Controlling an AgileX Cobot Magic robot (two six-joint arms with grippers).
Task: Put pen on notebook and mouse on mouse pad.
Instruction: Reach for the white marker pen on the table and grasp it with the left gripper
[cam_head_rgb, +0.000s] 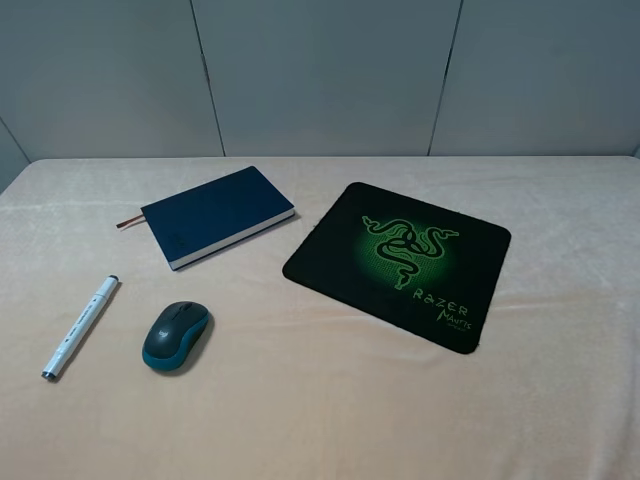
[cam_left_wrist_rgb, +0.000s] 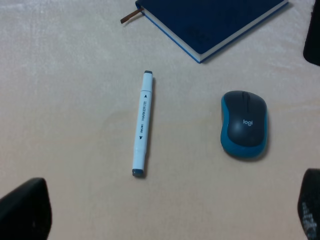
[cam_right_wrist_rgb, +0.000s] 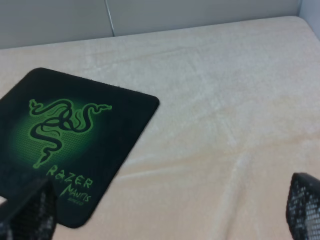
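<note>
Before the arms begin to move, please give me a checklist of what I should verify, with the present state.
1. Pen lies free, apart from mouse: ok.
2. Notebook closed, nothing on its cover: ok.
3. Mouse pad flat, nothing on it: ok.
4. Left gripper jaws apart, empty: ok.
5. Right gripper jaws apart, empty: ok.

High overview plus two nearer wrist views.
Left shares pen (cam_left_wrist_rgb: 142, 123), mouse (cam_left_wrist_rgb: 244, 125), notebook (cam_left_wrist_rgb: 210, 20); right shares the mouse pad (cam_right_wrist_rgb: 75, 145).
</note>
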